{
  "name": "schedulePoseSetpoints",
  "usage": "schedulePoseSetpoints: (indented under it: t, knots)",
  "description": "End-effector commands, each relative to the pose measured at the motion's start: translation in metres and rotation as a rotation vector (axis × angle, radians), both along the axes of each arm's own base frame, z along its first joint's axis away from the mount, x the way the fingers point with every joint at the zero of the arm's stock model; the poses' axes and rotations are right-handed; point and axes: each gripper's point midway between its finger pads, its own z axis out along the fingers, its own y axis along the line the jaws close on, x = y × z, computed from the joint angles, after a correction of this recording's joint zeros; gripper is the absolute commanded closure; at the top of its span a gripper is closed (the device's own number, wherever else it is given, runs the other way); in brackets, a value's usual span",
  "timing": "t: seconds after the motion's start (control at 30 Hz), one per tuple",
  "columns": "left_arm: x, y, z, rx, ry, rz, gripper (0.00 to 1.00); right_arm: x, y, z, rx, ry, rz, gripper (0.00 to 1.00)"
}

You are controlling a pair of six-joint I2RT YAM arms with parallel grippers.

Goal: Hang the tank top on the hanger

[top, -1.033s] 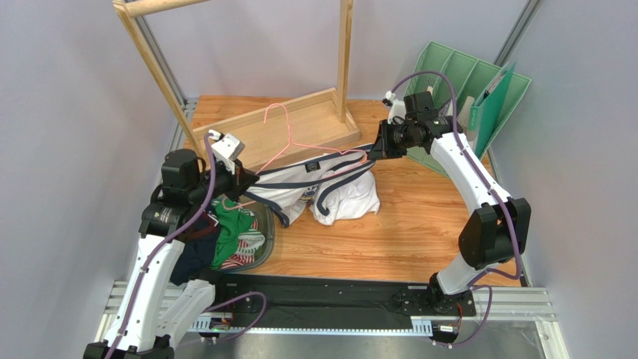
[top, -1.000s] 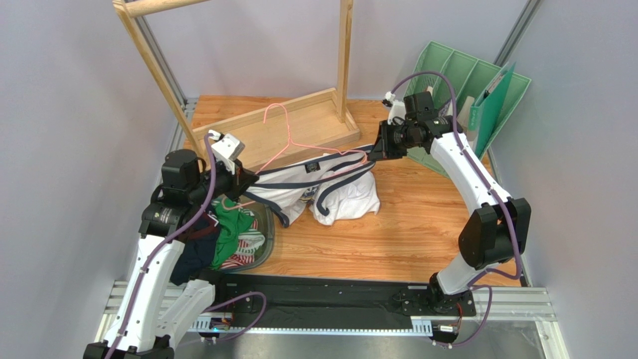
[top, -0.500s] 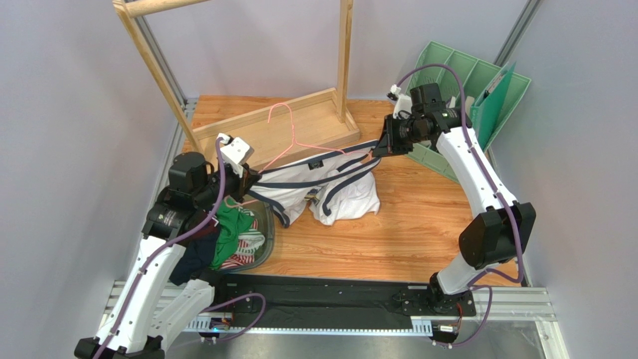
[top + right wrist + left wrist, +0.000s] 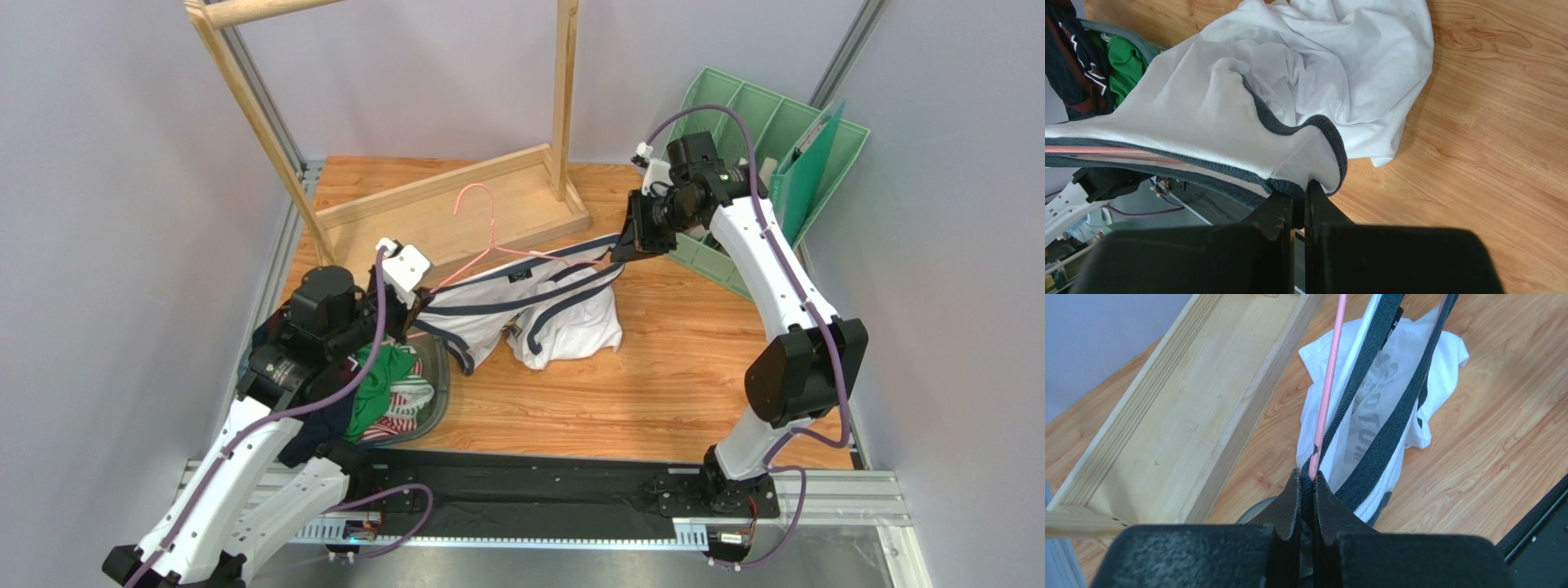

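Left gripper: jaws clenched on the navy trim of the white sleeveless "MOTORCYCLE" tank top, together with one end of the thin pink wire hanger. The shirt's top edge is stretched taut to the right gripper, which is pinched shut on the opposite trim. The body sags onto the wooden table. Risk: further spread could pull the trim free or slip the wire out.

One tank top, one hanger, two tools

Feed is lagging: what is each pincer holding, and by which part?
The left pincer grips the tank top by its navy trim, pinched together with the hanger wire. The right pincer grips another navy-trimmed edge of it.
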Motion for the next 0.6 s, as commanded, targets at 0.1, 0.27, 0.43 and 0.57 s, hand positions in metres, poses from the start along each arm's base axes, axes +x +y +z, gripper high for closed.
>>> schedulePoseSetpoints:
  t: [0.1,0.27,0.43,0.57]
  knots:
    - [0.009,0.01,-0.003,0.071,-0.034,0.05,1.0,0.032,-0.01,0.024,0.001,-0.103,-0.076,0.99]
    - [0.013,0.003,-0.004,0.073,-0.027,0.042,1.0,0.038,0.01,0.03,0.023,-0.117,-0.046,0.99]
    - [0.021,0.0,0.0,0.068,-0.038,0.047,1.0,0.036,0.042,0.046,0.079,-0.145,0.001,1.0]
    - [0.028,-0.005,0.004,0.04,-0.036,0.058,1.0,0.024,0.066,0.049,0.114,-0.131,0.049,1.0]
